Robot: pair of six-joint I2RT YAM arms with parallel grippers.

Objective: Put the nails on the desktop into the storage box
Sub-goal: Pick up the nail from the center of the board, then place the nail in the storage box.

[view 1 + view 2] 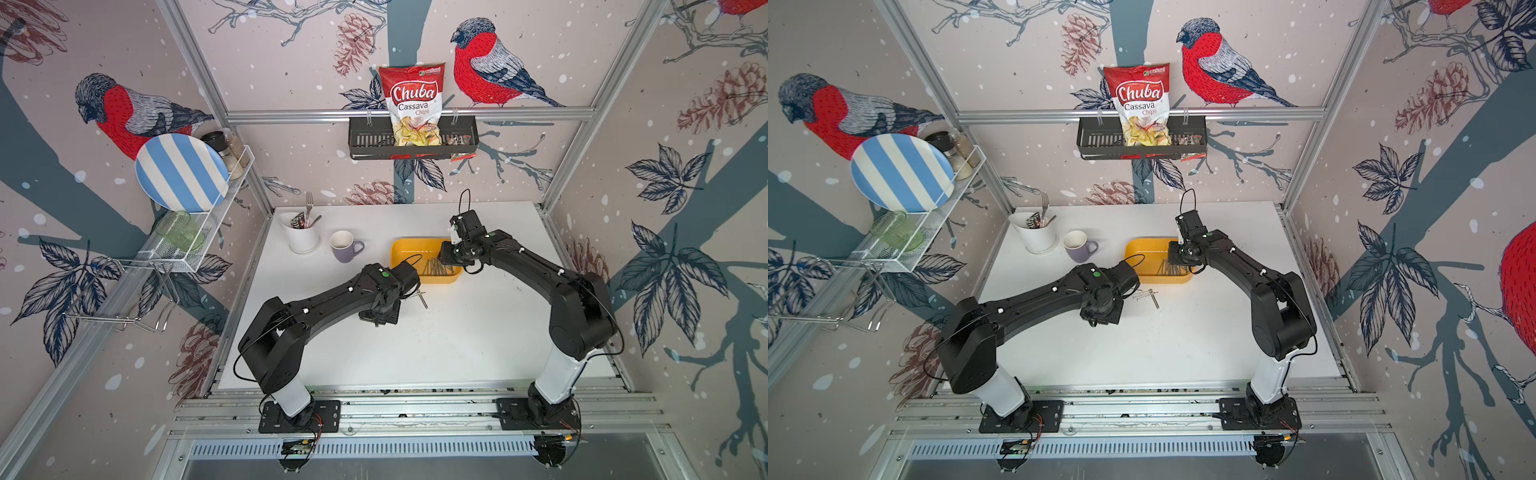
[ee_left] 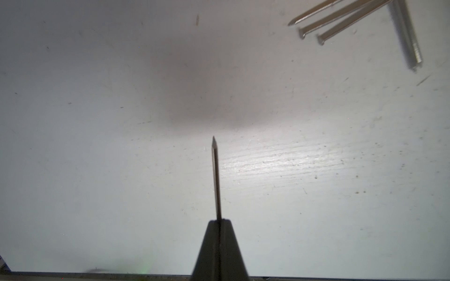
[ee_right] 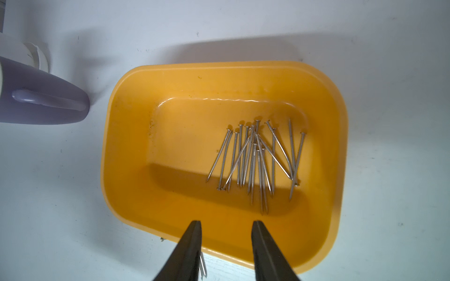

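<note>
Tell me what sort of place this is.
Probably a mock kitchen corner built as a robot test cell: a striped plate in a wire rack, a white utensil holder and a mug, all inside an aluminium frame with printed bird wallpaper.

my arms (image 1: 316, 299): matte black links, white base columns | green dot (image 1: 385, 273) by each wrist | thin black cables (image 1: 460, 203) | my fingers (image 3: 187, 250): black, tapered wedges

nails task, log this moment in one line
left jaws: shut on one nail | right jaws: open over storage box | boxed: nail pile | desktop: loose nails
</note>
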